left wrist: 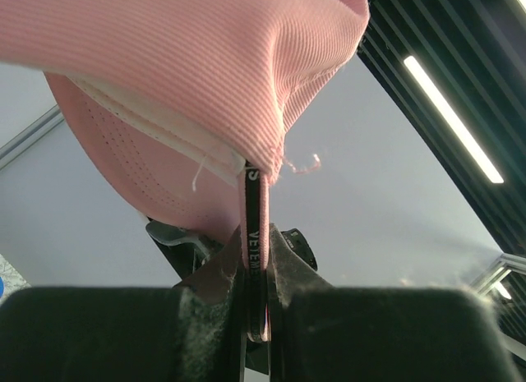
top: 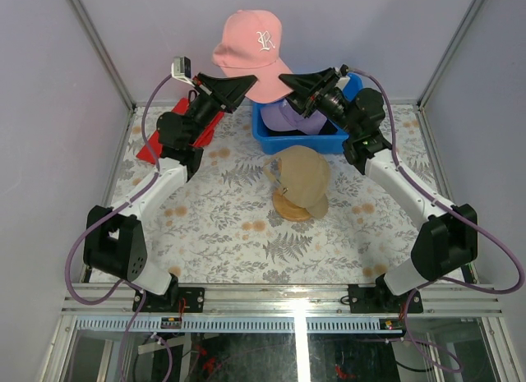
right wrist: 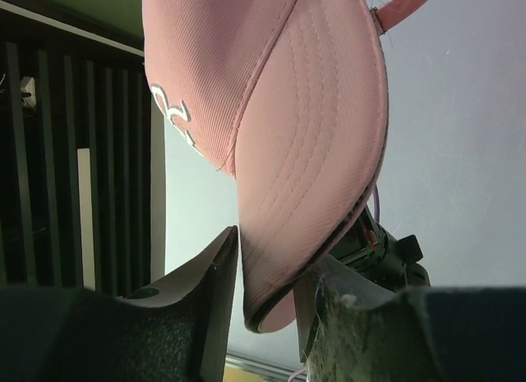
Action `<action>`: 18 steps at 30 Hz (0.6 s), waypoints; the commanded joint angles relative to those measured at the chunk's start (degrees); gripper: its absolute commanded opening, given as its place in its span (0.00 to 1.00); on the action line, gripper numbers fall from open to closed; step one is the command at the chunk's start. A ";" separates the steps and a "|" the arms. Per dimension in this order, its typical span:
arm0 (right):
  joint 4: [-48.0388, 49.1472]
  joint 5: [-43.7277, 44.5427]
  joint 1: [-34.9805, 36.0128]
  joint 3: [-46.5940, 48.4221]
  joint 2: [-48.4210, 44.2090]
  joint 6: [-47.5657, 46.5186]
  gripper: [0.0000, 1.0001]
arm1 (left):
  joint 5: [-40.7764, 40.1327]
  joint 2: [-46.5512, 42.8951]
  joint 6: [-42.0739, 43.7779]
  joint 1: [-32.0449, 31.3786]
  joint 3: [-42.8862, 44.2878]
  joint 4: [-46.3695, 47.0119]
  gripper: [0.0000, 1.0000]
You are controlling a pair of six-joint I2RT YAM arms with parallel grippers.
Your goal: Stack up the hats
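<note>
Patterned table (top: pixel 230 234) bearing the blue bin (top: pixel 265 137). Pink cap (top: pixel 246 45) lifted clear, above the bin's far left corner, spanned between both arms. Tan cap (top: pixel 302 172) just in front of the bin, resting on a wooden stand (top: pixel 289 209); purple cap (top: pixel 289 117) inside the bin. Left gripper (left wrist: pixel 256 263) pinched tight on the pink cap's brim edge. Right gripper (right wrist: pixel 267 271) straddling the brim, faces at or near contact; firm clamp not confirmable. Judged light: crown soft and prone to sagging, brim stiff, hence the best place to hold.
</note>
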 commanded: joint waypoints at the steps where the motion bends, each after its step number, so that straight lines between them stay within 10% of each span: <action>1: 3.05 -0.04 0.54 -0.43 -3.61 0.45 0.38 | -2.01 -1.36 2.53 -0.04 0.33 4.49 0.00; 18: 2.38 0.18 0.45 -0.20 -3.79 0.15 0.25 | -2.58 -2.32 1.49 -0.05 -2.20 5.73 0.00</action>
